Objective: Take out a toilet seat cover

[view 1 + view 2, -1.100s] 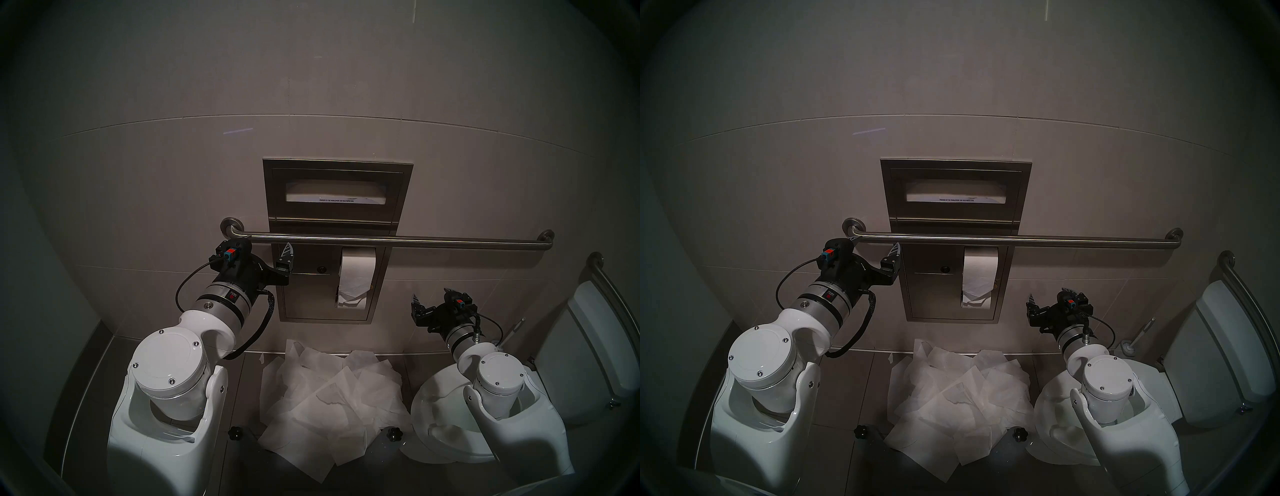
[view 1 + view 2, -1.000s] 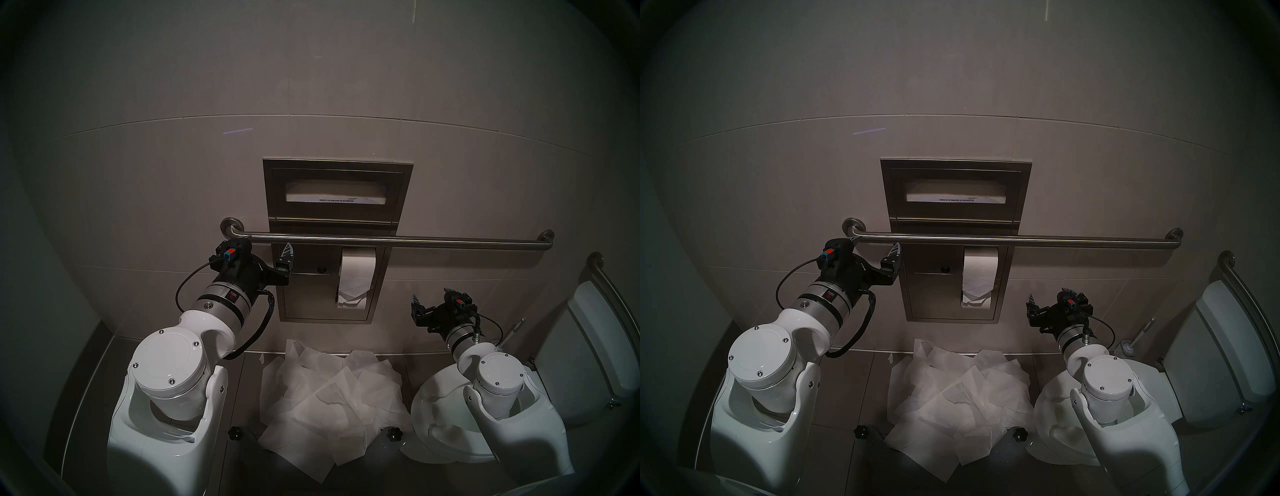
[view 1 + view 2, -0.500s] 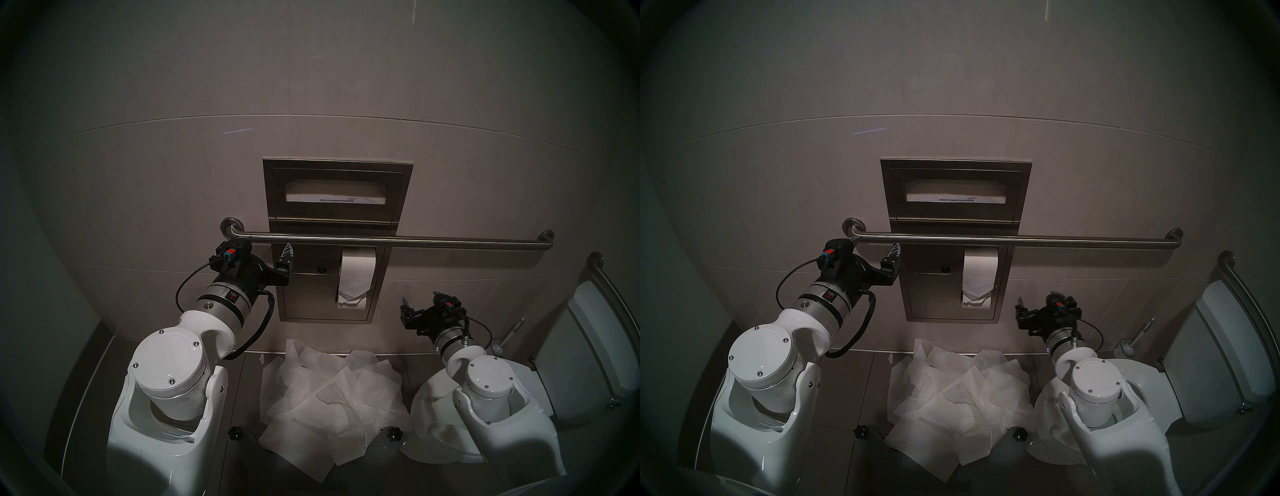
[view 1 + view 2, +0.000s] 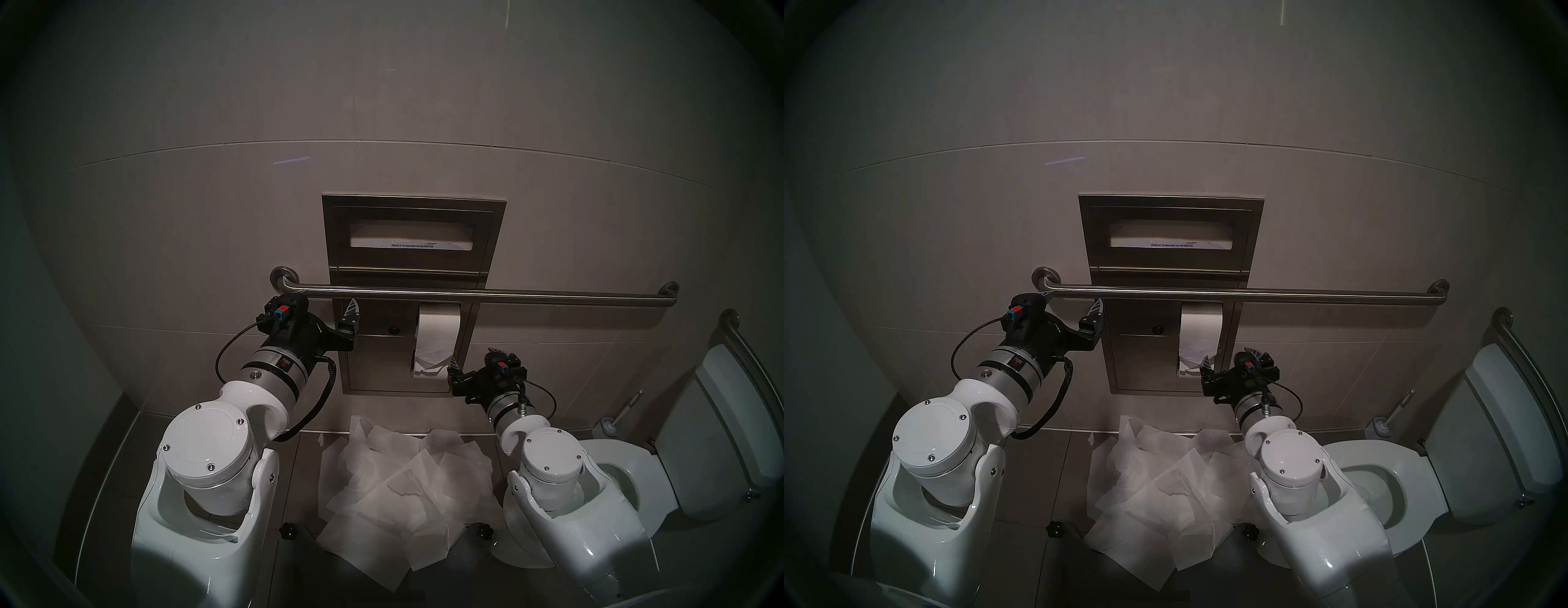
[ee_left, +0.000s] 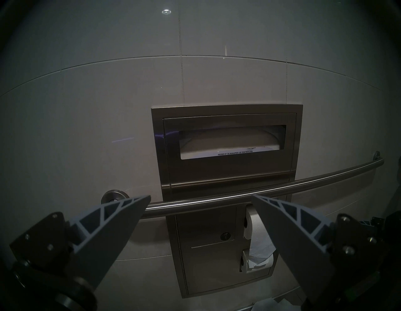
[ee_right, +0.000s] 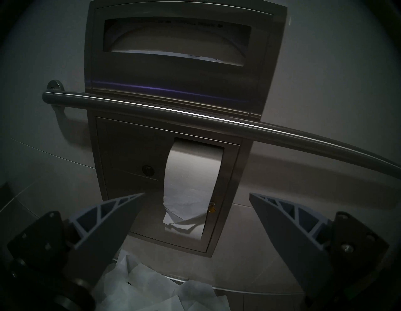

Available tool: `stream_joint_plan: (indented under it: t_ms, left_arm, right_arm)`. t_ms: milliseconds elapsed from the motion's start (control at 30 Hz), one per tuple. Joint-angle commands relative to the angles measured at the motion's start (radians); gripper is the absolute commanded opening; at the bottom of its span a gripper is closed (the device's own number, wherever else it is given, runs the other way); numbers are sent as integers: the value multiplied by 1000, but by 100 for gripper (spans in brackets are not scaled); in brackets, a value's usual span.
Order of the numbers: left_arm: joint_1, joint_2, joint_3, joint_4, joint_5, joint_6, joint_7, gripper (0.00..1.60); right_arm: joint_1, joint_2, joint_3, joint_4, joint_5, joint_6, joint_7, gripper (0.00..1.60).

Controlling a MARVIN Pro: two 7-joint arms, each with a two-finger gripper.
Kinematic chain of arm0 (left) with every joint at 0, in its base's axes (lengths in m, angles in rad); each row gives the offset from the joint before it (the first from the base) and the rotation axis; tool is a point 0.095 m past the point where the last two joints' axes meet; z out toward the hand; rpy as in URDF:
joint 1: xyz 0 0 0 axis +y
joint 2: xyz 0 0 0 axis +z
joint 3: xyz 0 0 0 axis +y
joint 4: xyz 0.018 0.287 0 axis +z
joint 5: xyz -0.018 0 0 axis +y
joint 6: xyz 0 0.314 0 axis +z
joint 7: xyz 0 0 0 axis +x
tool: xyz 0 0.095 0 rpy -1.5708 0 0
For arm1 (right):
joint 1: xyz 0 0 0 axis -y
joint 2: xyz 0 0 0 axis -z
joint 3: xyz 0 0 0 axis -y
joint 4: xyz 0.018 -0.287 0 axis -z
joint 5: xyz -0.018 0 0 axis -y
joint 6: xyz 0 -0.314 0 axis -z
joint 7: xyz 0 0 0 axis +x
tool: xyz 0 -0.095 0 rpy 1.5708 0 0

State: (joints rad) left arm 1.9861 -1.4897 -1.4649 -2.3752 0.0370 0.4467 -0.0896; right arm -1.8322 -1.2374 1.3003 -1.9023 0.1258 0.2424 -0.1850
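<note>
A steel wall dispenser (image 4: pixel 413 271) has a slot (image 4: pixel 409 237) near its top, with folded white seat cover paper inside; the slot also shows in the left wrist view (image 5: pixel 232 143) and the right wrist view (image 6: pixel 173 45). No single pulled-out toilet seat cover is in view. My left gripper (image 4: pixel 326 297) is open and empty, just below the grab bar's left end, left of the dispenser (image 5: pixel 201 196). My right gripper (image 4: pixel 475 357) is open and empty by the dispenser's lower right corner, pointing at the toilet paper roll (image 6: pixel 197 193).
A steel grab bar (image 4: pixel 509 295) crosses the dispenser below the slot. A toilet paper roll (image 4: pixel 437 335) hangs in its lower part. A heap of white sheets (image 4: pixel 403 488) lies on the floor. A toilet (image 4: pixel 628 463) and a brush (image 4: pixel 623 414) stand at the right.
My right arm has moved left and toward the wall, from beside the toilet to the dispenser's lower right corner, uncovering the toilet bowl. The left arm has not moved.
</note>
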Motion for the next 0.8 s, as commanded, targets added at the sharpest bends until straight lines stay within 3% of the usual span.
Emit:
stream_joint_plan:
  t_ms: [0,367,767]
  left_arm:
    - [-13,-1,2,-28,0,-9,0,160]
    - [-14,1,2,-23,-3,-7,2,160]
    - [-15,3,2,-24,-6,-7,4,160]
  right_arm:
    - [105,-54,20,1,-58,-9,26,160]
    - [192,-90,54,17,-108,-9,73,160]
    - [301,-146,60,98,-165,-4,115,160]
